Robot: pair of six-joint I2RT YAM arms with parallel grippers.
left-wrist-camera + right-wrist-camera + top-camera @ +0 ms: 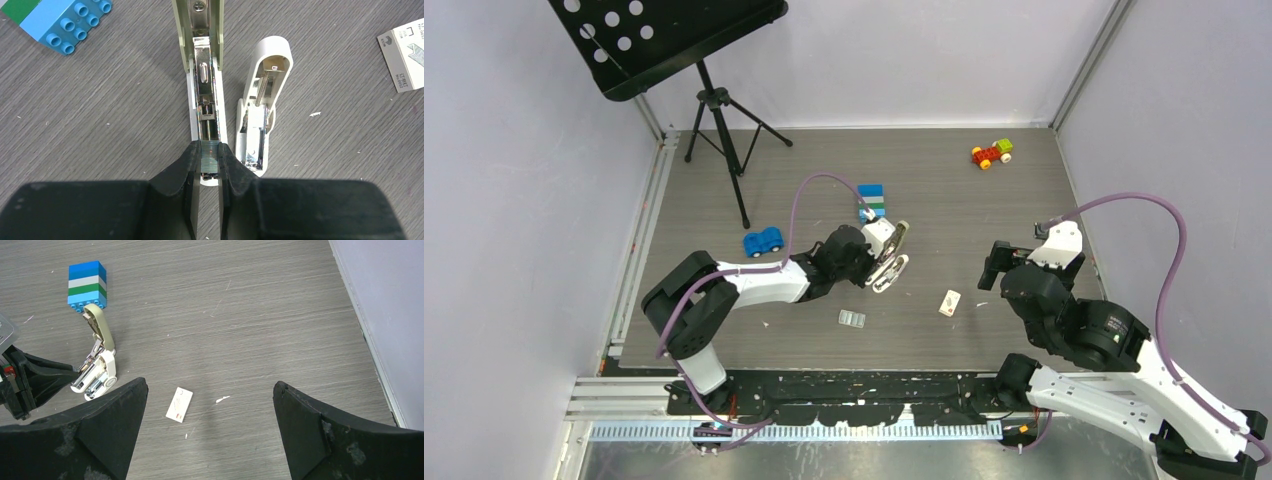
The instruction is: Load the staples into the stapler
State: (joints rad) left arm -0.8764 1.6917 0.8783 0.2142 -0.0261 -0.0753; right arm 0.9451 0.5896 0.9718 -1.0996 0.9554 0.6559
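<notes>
Insertion step. Left gripper [210, 150] jaws narrow, pinching the staples [209, 159] over near end of open stapler [205, 95], mid desk [984, 220]. Next: seat strip in channel, release. Right gripper [210, 385] jaws wide, idle.

The left gripper [209, 149] hides part of the staples [210, 157]; the stapler [205, 75] is cropped.
</notes>
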